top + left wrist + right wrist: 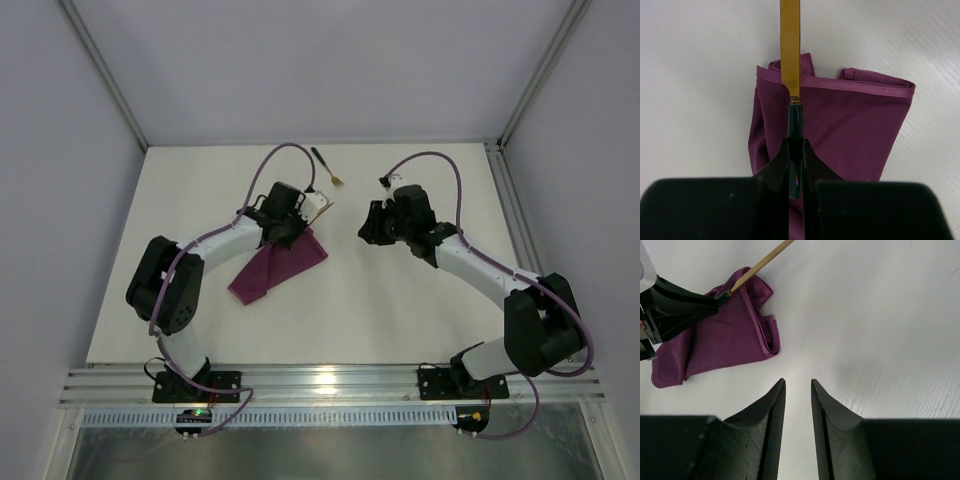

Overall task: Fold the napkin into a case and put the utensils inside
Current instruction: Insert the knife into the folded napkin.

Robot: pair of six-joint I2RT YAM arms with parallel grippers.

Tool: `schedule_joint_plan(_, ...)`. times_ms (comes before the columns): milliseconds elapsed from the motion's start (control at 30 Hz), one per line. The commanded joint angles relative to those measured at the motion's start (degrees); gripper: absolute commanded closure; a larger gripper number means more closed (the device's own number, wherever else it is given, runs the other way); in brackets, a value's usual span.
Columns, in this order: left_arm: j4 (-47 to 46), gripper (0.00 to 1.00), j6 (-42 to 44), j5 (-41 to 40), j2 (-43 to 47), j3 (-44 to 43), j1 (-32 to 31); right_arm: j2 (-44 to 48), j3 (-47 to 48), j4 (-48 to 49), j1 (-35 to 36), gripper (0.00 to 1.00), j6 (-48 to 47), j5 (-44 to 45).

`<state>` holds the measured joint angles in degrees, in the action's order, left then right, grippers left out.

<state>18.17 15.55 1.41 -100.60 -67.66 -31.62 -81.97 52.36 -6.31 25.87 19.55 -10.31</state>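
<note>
The magenta-purple napkin (277,264) lies folded into a flat case on the table, its open rolled end showing in the left wrist view (840,125) and the right wrist view (725,340). My left gripper (795,142) is shut on the dark green handle of the knife (790,45). The knife's gold blade points out past the case's far edge, above the cloth. In the top view the left gripper (300,215) is over the case's far end. The fork (328,168) lies alone farther back. My right gripper (798,382) is open and empty, right of the case (368,228).
The white table ends at metal rails on the right (510,200) and near side (330,385). The left arm's fingers (675,305) show at the left of the right wrist view.
</note>
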Motion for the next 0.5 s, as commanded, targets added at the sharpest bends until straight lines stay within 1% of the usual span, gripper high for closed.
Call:
schedule_joint_plan(0,-5.69,1.0,2.82,-1.59,0.13,1.46,-0.2,2.34,-0.94,3.41,-0.73,0.69,1.63,-2.0)
schedule_joint_plan(133,-8.5,1.0,3.34,-2.99,2.42,6.82,-0.55,1.91,-1.73,4.28,-0.91,0.69,2.16,-2.61)
schedule_joint_plan(200,-8.68,1.0,3.87,-3.87,3.64,8.32,-0.55,1.03,-1.39,5.86,-0.91,0.69,3.47,-4.72)
schedule_joint_plan(233,-8.94,1.0,4.48,-4.74,4.18,9.81,-0.55,-0.28,-1.12,5.95,-1.08,0.66,3.91,-5.94)
schedule_joint_plan(333,-9.3,1.0,5.19,-6.24,6.37,12.19,-0.55,-4.31,1.16,11.12,-1.69,0.59,7.16,-10.86)
schedule_joint_plan(400,-9.82,1.0,5.19,-7.29,8.13,12.99,-0.55,-7.56,2.04,15.07,-2.84,0.58,10.75,-14.21)
schedule_joint_plan(467,-10.0,1.0,4.49,-8.35,8.92,13.34,-0.55,-9.86,4.23,15.8,-3.1,0.58,11.91,-15.0)
